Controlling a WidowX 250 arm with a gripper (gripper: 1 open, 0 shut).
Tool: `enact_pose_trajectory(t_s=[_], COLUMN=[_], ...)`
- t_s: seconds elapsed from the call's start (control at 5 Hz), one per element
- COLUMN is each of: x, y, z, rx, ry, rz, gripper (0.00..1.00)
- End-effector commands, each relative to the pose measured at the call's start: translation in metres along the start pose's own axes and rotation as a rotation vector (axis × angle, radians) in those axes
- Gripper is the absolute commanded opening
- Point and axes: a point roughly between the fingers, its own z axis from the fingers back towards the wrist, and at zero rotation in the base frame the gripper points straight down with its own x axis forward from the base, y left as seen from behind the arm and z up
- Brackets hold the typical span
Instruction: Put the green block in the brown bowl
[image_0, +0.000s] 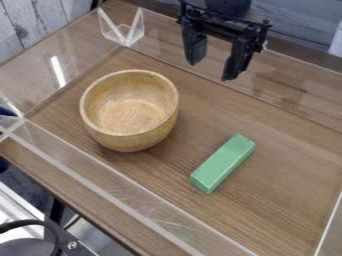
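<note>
Taking the brown bowl (130, 109) as the fixed mark, it sits upright on the wooden worktop (267, 110), left of the middle, with nothing inside it, so its wide mouth is free to take a drop from above. Roughly straight behind the bowl, near the far edge, stands a small clear plastic piece (123, 28) folded into a V; it has no evident part in the job. To the right of the bowl and nearer the camera lies the green block (223, 162), flat on the worktop, clear of the bowl's wall and angled so that one end points up and to the right. It has open wood all round it, which leaves room for fingers to come down on either long side. Farther right and well behind the bowl hangs the pincer (218, 56), raised off the worktop, pointing down, its two dark fingers spread apart and holding nothing. That spread suits an approach to the block, which I judge to be the step in hand; the block is not yet lifted.
</note>
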Motion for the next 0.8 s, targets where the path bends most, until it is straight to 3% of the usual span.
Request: enact_pose_trajectory(t_s=[0.0, 0.2, 0.6], x=[-0.008, -0.025, -0.041], y=[-0.006, -0.017, -0.036], z=[-0.008, -0.025, -0.058], rx=[0.000, 0.003, 0.001], ry=[0.013, 0.028, 0.026], rz=[-0.031, -0.103, -0.190], gripper=[1.00, 1.00, 1.00])
